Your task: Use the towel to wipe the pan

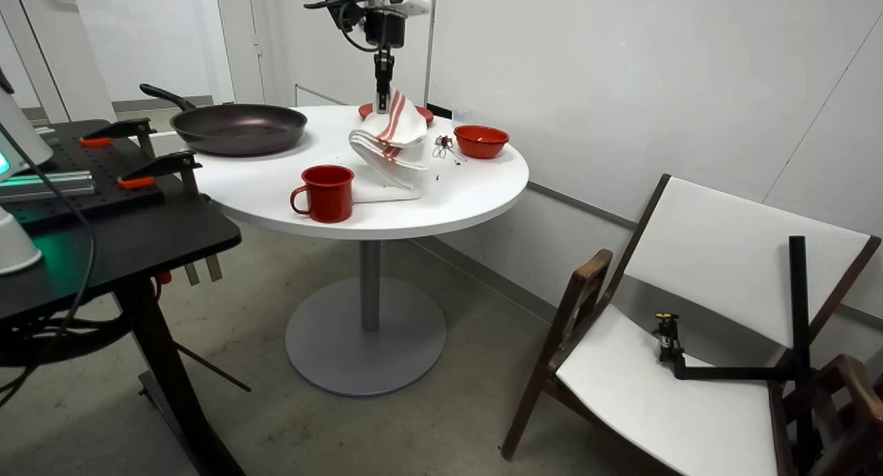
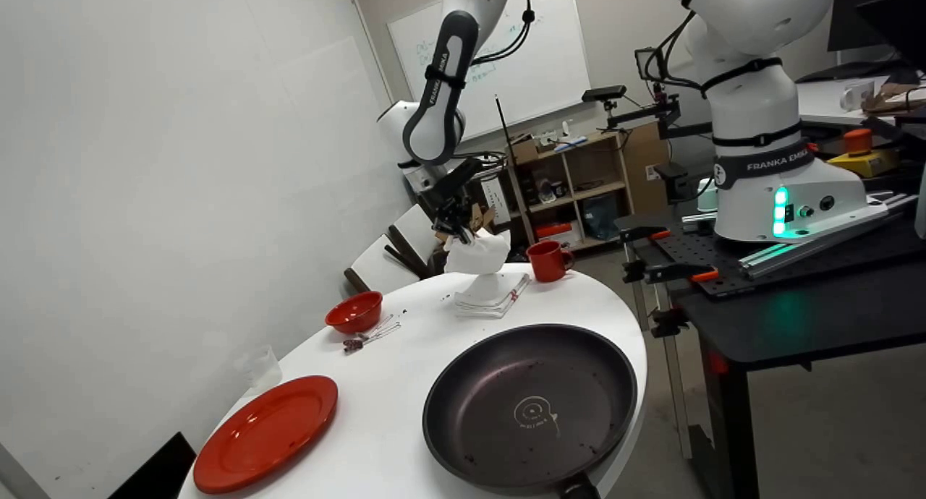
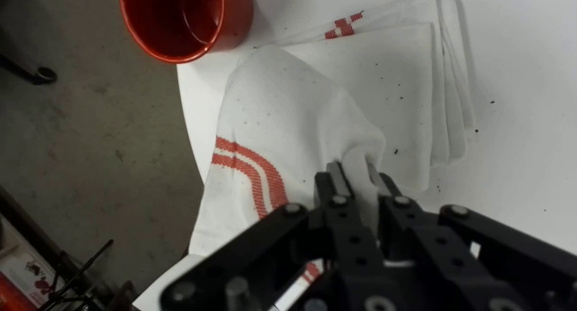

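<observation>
The jaws of the Robotiq gripper (image 3: 358, 179) are pressed together with the towel (image 3: 275, 117) pinched between them: in the wrist view a fold of the white cloth runs between the two fingertips and bulges just past them toward twelve o'clock. From that grip the towel drapes toward ten o'clock, its paired red stripes lying at nine. In an exterior view the towel (image 1: 407, 134) hangs below the fingertips toward six o'clock. At one o'clock from the grip in the wrist view, flat folded layers of white cloth (image 3: 392, 94) with a red woven mark lie on the round white table (image 3: 509, 166); whether they belong to the same towel I cannot tell. The red mug (image 3: 189, 22) stands near them, between ten and eleven o'clock.

The frying pan (image 2: 532, 390) sits well apart from the jaws, at five o'clock from them in an exterior view, dark specks inside it. There the red plate (image 2: 268, 434) lies at half past seven and the red bowl (image 2: 354, 312) at eight.
</observation>
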Motion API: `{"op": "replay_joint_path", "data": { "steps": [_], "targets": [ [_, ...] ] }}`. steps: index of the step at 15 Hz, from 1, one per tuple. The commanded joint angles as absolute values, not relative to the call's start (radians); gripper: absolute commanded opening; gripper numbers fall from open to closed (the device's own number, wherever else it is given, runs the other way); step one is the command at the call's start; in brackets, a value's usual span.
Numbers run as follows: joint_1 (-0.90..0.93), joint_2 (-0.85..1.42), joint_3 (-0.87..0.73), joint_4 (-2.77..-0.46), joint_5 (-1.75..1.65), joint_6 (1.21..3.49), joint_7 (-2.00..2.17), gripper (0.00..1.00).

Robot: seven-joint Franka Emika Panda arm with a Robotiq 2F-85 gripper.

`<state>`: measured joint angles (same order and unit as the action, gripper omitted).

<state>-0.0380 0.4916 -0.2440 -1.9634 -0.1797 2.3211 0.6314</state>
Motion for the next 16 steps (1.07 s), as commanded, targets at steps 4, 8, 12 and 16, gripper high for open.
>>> {"op": "replay_joint_path", "data": {
  "steps": [4,8,12,16],
  "targets": [
    [0.027,0.635,-0.247,-1.821,-0.207,2.228,0.669,0.04],
    [0.02,0.658,-0.205,-1.818,-0.169,2.255,0.596,0.04],
    [-0.034,0.641,-0.118,-1.849,-0.059,2.306,0.428,0.04],
    [-0.089,0.645,-0.059,-1.851,0.072,2.315,0.259,0.04]
  ]
}}
